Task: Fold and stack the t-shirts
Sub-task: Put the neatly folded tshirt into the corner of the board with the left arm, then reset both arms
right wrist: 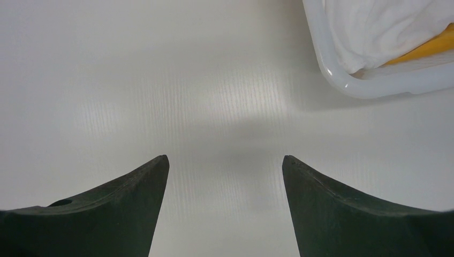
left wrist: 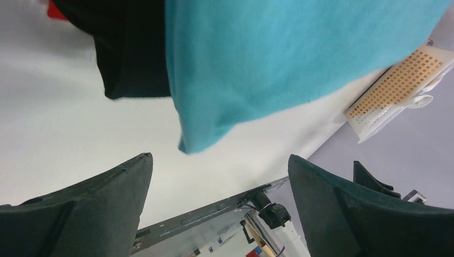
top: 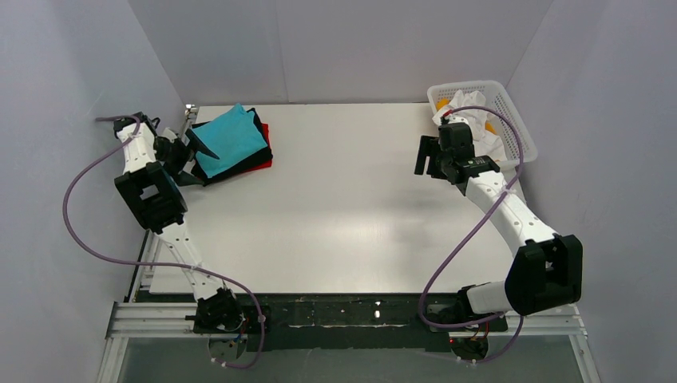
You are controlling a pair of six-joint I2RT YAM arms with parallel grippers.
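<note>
Turquoise t-shirt (top: 231, 140), folded, lay topmost and slightly askew on the black t-shirt (left wrist: 134, 53) and red t-shirt (left wrist: 56, 9) at the worktop's (top: 335, 215) far-left corner. Left end effector (left wrist: 219, 160) stood just beside the stack, wide open and empty. Right end effector (right wrist: 225, 160), likewise agape and empty, hovered near the basket (top: 511, 120) of white cloth. Stacking step judged complete; the next move probably called for drawing a garment from the basket.

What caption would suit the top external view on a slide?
Turquoise t-shirt tops the folded stack; left tool and right tool open.
</note>
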